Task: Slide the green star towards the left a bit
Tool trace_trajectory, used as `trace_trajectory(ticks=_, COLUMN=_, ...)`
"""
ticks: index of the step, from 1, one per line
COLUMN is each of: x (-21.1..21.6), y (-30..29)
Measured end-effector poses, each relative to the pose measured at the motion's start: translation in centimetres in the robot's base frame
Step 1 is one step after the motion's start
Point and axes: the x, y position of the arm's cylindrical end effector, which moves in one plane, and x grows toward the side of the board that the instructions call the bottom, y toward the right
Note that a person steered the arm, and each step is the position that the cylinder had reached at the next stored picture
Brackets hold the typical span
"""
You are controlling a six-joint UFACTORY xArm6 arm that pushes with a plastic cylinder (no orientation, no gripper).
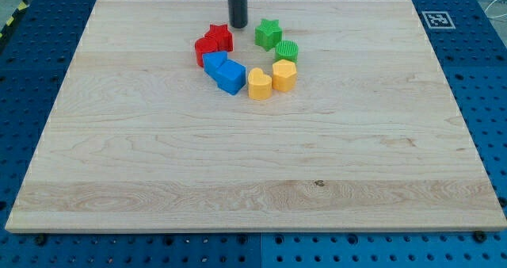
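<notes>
The green star point(268, 33) lies on the wooden board point(253, 165) near the view's top centre. My tip point(238, 25) stands just left of the star, with a small gap between them, and right of the red star point(219, 36). A green round block point(287, 51) sits just below and right of the green star.
The blocks form a loose ring: a red block point(204, 51) under the red star, two blue blocks point(214, 61) point(231, 77), a yellow heart point(259, 84) and a yellow block point(284, 74). A fiducial tag point(437, 19) marks the board's top right corner.
</notes>
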Motion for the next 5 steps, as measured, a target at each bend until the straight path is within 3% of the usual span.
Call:
trace_trajectory(ticks=3, x=-0.9, y=12.0)
trace_trajectory(ticks=5, x=2.0, y=9.1)
